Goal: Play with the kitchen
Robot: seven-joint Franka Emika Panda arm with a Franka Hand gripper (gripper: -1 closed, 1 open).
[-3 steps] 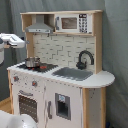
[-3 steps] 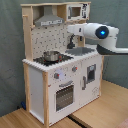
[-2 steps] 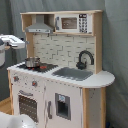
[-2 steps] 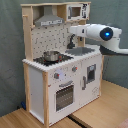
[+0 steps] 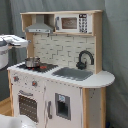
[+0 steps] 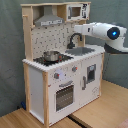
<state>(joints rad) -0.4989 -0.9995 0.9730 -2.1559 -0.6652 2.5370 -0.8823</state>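
No legible writing on kitchen (image 5: 60,75). Stands upright against grey backdrop in both exterior views, pot (image 6: 50,55) on hob, faucet (image 6: 74,39) by sink (image 6: 82,50). Arm (image 6: 107,34) reaches in front of kitchen; gripper jaw state indeterminable.

White rounded arm (image 6: 102,31), glowing blue ring light, dark joint seams

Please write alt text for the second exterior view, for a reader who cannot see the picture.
A white and wood toy kitchen stands on a wooden floor, with a white robot arm reaching in from the second exterior view's right, in front of the kitchen. A metal pot sits on the stove, under the hood.
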